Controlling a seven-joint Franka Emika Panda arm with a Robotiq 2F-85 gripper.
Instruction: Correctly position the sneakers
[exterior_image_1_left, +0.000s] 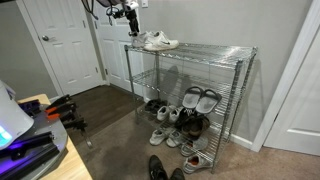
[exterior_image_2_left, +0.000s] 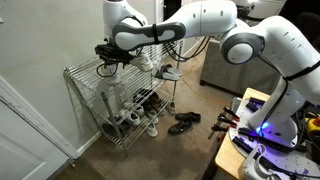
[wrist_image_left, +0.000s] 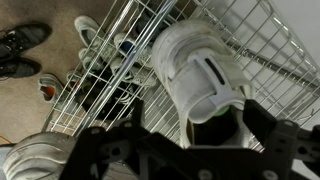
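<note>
The pair of white sneakers (exterior_image_1_left: 158, 41) lies on the top shelf of a wire rack (exterior_image_1_left: 215, 52), which also shows in the other exterior view (exterior_image_2_left: 90, 90). In the wrist view one sneaker (wrist_image_left: 195, 70) lies with its heel opening toward the camera. The second sneaker (wrist_image_left: 35, 160) is at the lower left. My gripper (wrist_image_left: 200, 125) is open, its dark fingers on either side of the first sneaker's heel with gaps showing. In both exterior views the gripper (exterior_image_1_left: 129, 22) (exterior_image_2_left: 107, 58) hangs over one end of the top shelf.
Several other shoes sit on the rack's lower shelves (exterior_image_1_left: 195, 100) and on the floor below. A black pair (exterior_image_1_left: 158, 168) (exterior_image_2_left: 183, 124) lies on the carpet in front. White doors (exterior_image_1_left: 65, 45) and a wall stand beside the rack. A desk with equipment (exterior_image_2_left: 250, 135) is nearby.
</note>
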